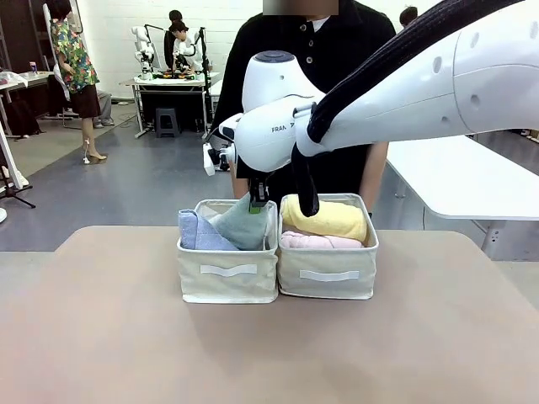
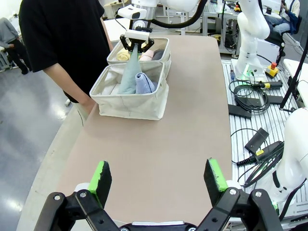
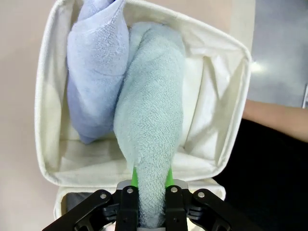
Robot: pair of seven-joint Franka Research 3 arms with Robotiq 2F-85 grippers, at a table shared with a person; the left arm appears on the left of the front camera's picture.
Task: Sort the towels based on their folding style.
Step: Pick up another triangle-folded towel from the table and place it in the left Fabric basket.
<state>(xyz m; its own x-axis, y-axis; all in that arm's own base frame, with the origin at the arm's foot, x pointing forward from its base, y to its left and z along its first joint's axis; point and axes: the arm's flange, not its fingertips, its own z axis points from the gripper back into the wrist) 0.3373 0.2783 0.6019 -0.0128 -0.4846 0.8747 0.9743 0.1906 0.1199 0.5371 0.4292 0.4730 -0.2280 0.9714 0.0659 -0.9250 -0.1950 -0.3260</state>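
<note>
Two cream baskets stand side by side mid-table. In the left basket [image 1: 227, 271] a light blue cone towel [image 1: 195, 231] leans next to a pale teal cone towel [image 1: 240, 225]. My right gripper [image 1: 258, 202] is shut on the teal towel's narrow tip from above, and its wide end rests inside the basket. In the right wrist view the teal towel [image 3: 151, 125] runs up from between the green pads [image 3: 135, 175], with the blue towel [image 3: 96, 67] on its left. The right basket [image 1: 328, 273] holds a yellow roll [image 1: 324, 217] over a pale pink roll [image 1: 316, 241]. My left gripper [image 2: 159, 178] hangs open above bare table.
A person in black stands right behind the baskets at the far edge, one forearm [image 3: 274, 120] close to the left basket's rim. The tan tabletop [image 1: 269, 353] stretches wide in front of the baskets. Cables and another arm's base [image 2: 250, 67] lie off the table's side.
</note>
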